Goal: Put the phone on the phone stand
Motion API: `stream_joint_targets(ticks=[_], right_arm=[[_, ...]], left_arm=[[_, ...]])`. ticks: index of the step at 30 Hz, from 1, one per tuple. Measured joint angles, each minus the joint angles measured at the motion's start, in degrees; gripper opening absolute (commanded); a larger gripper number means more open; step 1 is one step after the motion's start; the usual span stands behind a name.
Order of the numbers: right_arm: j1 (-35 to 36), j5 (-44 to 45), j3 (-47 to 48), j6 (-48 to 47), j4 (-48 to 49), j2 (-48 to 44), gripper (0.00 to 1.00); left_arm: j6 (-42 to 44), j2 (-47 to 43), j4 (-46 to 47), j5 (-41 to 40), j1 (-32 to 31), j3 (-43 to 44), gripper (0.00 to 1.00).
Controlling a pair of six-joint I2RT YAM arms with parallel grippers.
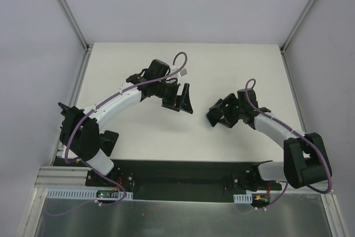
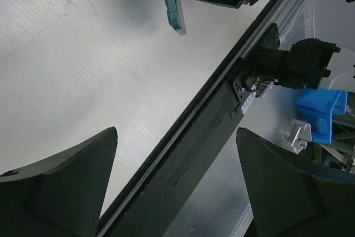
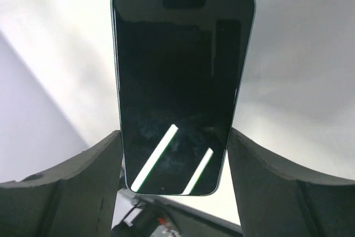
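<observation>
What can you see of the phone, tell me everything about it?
The phone is a slim slab with rounded corners, a glossy black screen that is off, a dark notch at the top and a teal-green frame. Two light streaks reflect in its lower glass. The right gripper holds it by its lower end, one finger against each long edge, so it sticks out lengthwise past the fingertips.

The phone (image 3: 180,81) is a slim slab with a dark glass screen and a teal-green rim, two bright streaks reflected low on the glass. Its lower end sits between my right fingers (image 3: 72,187), both long edges against them, its top end pointing away from them.
</observation>
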Motion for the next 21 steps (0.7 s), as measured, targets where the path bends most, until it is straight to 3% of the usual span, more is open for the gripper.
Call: stream_joint_targets(ticks=[4,10,14,18,21], right_arm=[[5.6,-0.3,0.0,9.6,6.3,-0.8,0.01],[13.3,0.9,-0.6,23.5,17.7,0.4,0.01],[17.1,1.8,-0.9,29.7,22.8,1.7,0.01],[20.1,3.6,-1.0,33.4,25.1,1.8,0.01],[22.4,5.5,-1.0,35.4,25.8,1.7,0.01]], left_arm=[[0.2,0.0,1.1,-0.7,-0.9,-1.1,0.76],[1.1,0.1,4.3,-3.7,-1.7,-4.3,0.71],[1.0,1.1,5.2,-4.0,-1.9,-4.6,0.59],[1.0,1.6,5.7,-4.9,-1.9,-4.6,0.41],[1.2,1.6,6.3,-5.9,-1.9,-4.6,0.37]])
